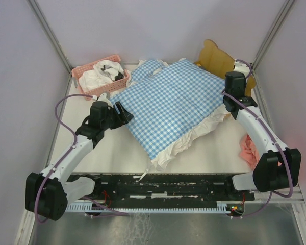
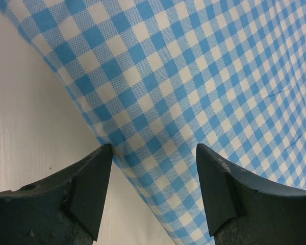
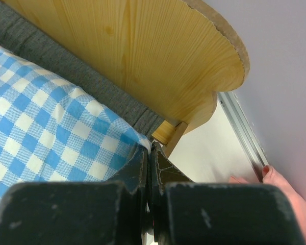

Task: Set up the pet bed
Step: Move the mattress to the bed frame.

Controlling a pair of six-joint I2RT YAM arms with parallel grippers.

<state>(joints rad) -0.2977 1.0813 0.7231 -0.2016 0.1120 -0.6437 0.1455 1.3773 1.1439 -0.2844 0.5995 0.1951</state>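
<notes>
Blue/wht gingham bedding (wht ruffle); light-wood pet bed; pink basket.

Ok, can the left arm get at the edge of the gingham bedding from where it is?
Probably yes: the left tool stands open right at the edge of the gingham bedding, nothing between them.

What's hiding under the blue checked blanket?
The wooden pet bed. Its wavy headboard pokes out behind the blue checked blanket, and a strip of grey base shows at its edge. The rest is covered.
</notes>
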